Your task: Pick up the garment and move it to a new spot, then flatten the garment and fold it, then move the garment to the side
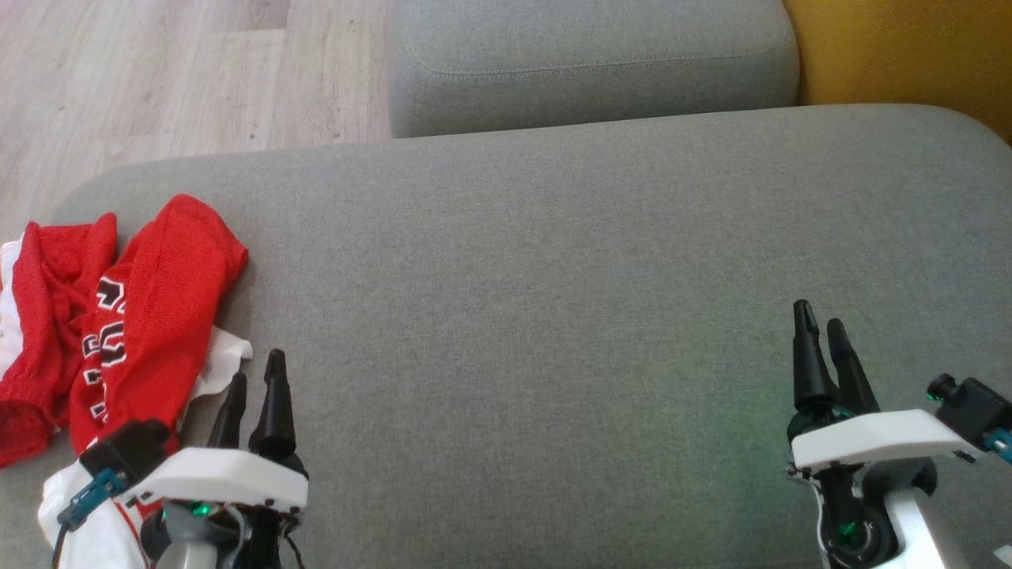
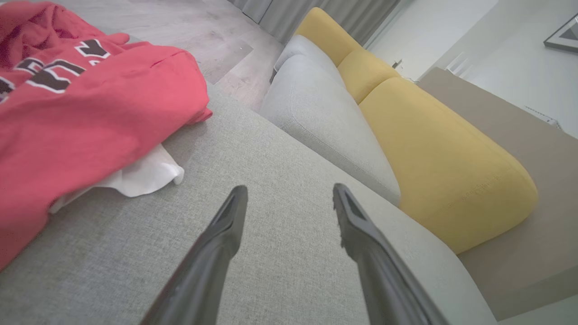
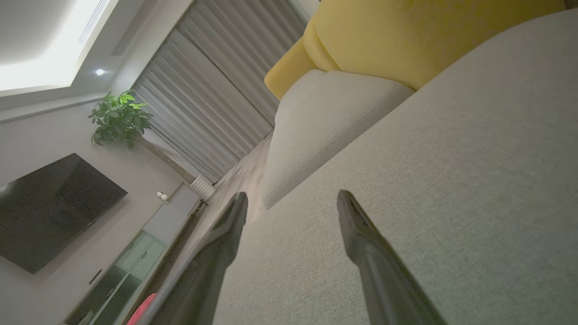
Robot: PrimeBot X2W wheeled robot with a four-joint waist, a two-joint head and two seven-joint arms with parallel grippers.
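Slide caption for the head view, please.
Crumpled red-and-white jersey lies at grey fabric cushion's left edge, open left gripper beside it, open right gripper apart.

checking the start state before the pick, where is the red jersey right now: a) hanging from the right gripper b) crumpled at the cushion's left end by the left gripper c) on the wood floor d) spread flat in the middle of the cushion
b: the red jersey lies bunched up at the left end of the grey cushion, just beside the open left gripper, whose fingers are over bare cushion.
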